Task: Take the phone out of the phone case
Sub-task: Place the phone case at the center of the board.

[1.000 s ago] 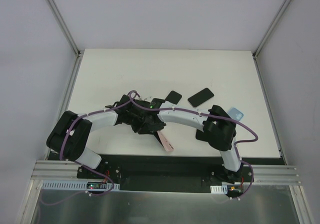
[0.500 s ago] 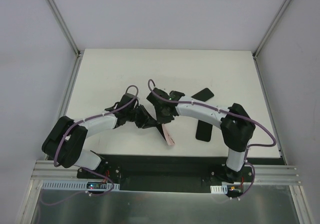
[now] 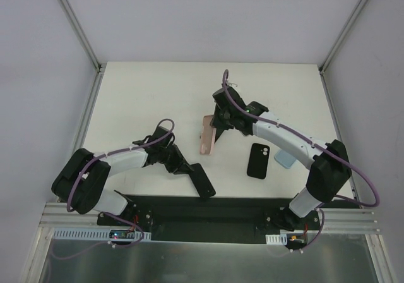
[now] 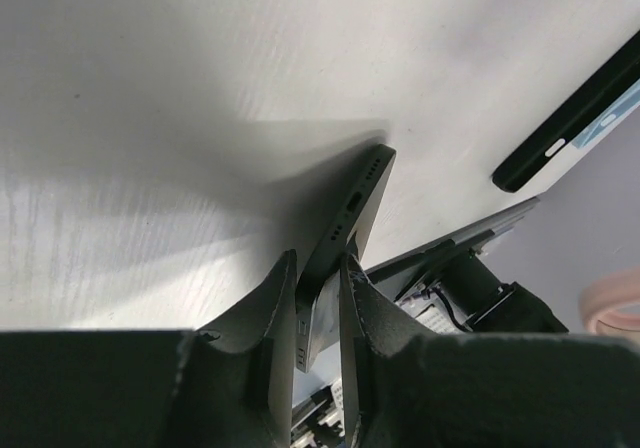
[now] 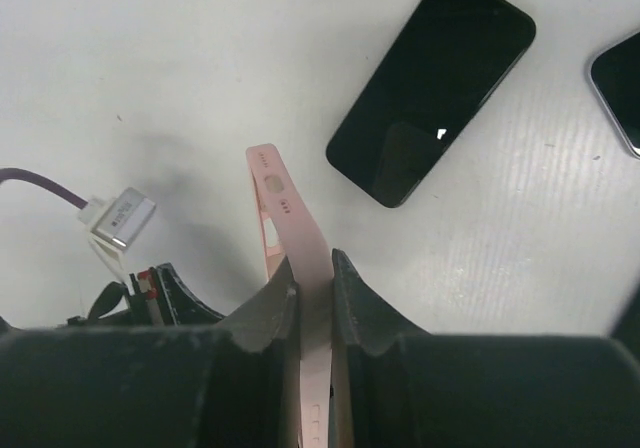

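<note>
Black and slim, the phone [image 4: 352, 208] sits edge-on between the closed fingers of the left gripper [image 4: 318, 263], nipped by its front and back at the near end so that most of the body sticks out past the fingertips. It slopes down and away, port end up at the fingers. I cannot tell whether the far end touches the surface. From above, the phone lies low by the near edge of the table, well apart from the case. A grip on the faces puts a pad on the glass and would have given the arm something firm to pull against.

Further right, the right gripper [image 5: 312, 263] has its fingers narrowed on the pink case [image 5: 280, 193] — pinching one thin side wall, the case standing on edge with its button cut-outs facing the camera. It is held up above the middle of the table. Holding a wall rather than the back makes sense: the soft shell can flex there and let a phone slip free.

With phone in one hand and case in the other, nothing joining them, I judge the separation done — what is left is to set both down.

Beneath the right wrist a spare phone [image 5: 430, 88] lies screen-up, and a white plug [image 5: 122, 218] hangs on its purple cable. Right again lie an empty black case, and just beside it a blue case [image 3: 285, 160], both clear of the work.
</note>
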Available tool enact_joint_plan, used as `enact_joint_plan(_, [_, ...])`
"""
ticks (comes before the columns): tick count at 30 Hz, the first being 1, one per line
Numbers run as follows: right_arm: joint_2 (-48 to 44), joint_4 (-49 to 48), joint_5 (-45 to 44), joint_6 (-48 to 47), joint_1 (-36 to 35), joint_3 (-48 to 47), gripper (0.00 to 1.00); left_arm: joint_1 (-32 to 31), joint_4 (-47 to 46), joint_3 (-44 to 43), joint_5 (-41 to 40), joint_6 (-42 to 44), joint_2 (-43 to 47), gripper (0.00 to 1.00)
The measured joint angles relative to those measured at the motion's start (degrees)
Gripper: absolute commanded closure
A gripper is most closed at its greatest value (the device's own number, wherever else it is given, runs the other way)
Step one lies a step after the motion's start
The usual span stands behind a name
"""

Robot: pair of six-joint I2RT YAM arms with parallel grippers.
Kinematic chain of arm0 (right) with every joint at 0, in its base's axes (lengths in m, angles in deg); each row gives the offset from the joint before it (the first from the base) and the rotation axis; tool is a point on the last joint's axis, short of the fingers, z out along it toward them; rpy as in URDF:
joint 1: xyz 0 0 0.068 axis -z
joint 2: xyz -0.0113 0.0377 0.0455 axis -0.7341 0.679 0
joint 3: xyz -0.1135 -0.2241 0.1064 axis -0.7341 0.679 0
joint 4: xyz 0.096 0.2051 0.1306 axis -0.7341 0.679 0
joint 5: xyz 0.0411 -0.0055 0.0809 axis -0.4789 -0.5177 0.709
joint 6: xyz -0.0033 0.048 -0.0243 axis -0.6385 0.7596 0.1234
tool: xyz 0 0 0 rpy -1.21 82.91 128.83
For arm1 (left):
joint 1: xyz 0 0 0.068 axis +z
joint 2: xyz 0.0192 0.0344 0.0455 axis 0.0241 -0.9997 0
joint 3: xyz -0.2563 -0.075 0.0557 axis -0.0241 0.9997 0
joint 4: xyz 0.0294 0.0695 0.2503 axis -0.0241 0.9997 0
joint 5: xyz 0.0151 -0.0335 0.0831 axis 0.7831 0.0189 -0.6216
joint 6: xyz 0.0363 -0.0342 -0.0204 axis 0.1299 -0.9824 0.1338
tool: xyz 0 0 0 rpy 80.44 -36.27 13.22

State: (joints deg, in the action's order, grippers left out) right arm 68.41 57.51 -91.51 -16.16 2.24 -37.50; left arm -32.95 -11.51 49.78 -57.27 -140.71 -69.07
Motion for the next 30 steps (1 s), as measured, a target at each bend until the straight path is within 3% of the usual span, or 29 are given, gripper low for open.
enact_joint_plan(15, [-4.6,-2.0,0.0,0.4,4.8,4.2,0.98,2.0,18.3,-7.4,-5.9,4.3,9.3,1.00])
enact_joint_plan(30, [-9.8,-0.7,-0.5,0.3,6.8,10.5,0.99,15.3,23.7,-12.8,-7.2,10.1,7.9,1.00])
